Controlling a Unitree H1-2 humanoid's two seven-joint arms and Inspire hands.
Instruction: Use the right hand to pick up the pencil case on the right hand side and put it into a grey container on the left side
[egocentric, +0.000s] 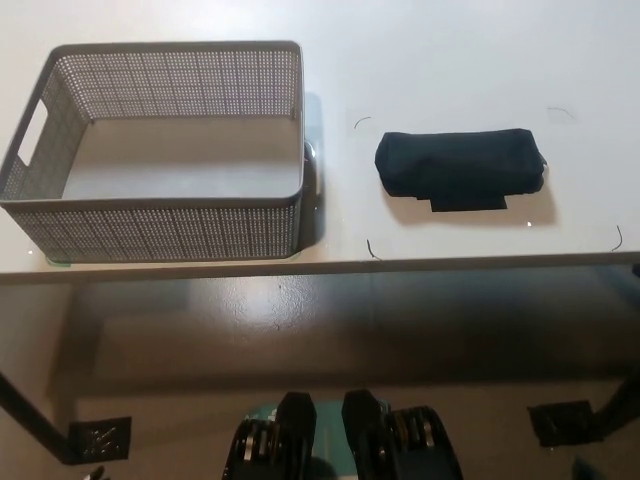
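On the table's right lies the pencil case (460, 168) — my right hand just visible.

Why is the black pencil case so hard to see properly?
In the head view, the pencil case is so dark its folds barely show; light from above throws a soft shadow beneath it and beside the grey basket, while the white table looks bright and sharp.

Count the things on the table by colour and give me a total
Grey: 1, the basket
Black: 1, the pencil case
Total: 2
My right hand is just in view.
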